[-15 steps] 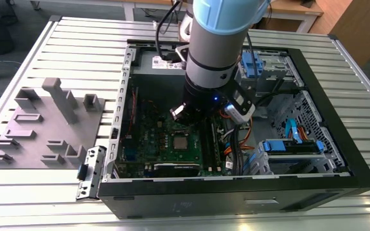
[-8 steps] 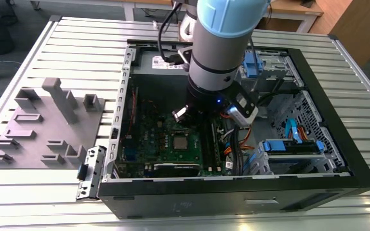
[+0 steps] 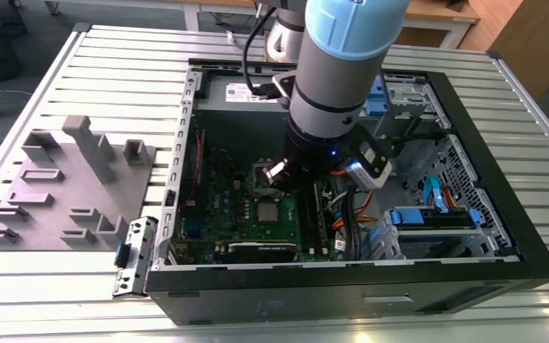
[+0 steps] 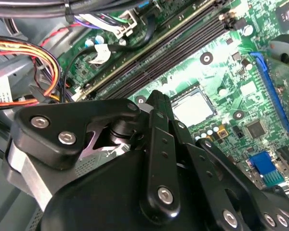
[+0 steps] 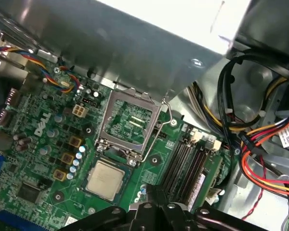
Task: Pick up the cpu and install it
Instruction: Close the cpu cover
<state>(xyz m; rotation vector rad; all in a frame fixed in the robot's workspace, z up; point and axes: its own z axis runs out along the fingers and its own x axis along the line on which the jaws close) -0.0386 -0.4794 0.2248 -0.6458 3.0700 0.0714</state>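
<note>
Hovering above the socket: cpu lies in place, claw closed

Inspection covers the open computer case (image 3: 351,289), which lies on its side on the slatted table (image 3: 112,57) with the side panel off. This lets the arm reach straight down onto the green motherboard (image 5: 43,144). A grey plastic tray (image 3: 55,186) sits on the table just beside the case, on the exterior view's left, within the arm's reach and well apart from the work point.

The cpu (image 5: 105,179) lies flat in the socket with its silver-grey top facing up, and it looks square to the socket edges. The metal retention frame (image 5: 128,120) is hinged up and back. Its wire lever (image 5: 160,129) is released and stands alongside it. In my judgement they are placed this way to keep the socket open from above. As things stand the chip appears seated but not clamped. The memory slots (image 5: 185,163) run next to the socket and carry nothing that would block access.

The gripper (image 5: 153,192) hangs above the board near the cpu, on the side of the memory slots, and is apart from the chip. It has no hold of the cpu, which rests free in the socket. No contact with the frame or lever is evident. The claw is closed, not spread
</note>
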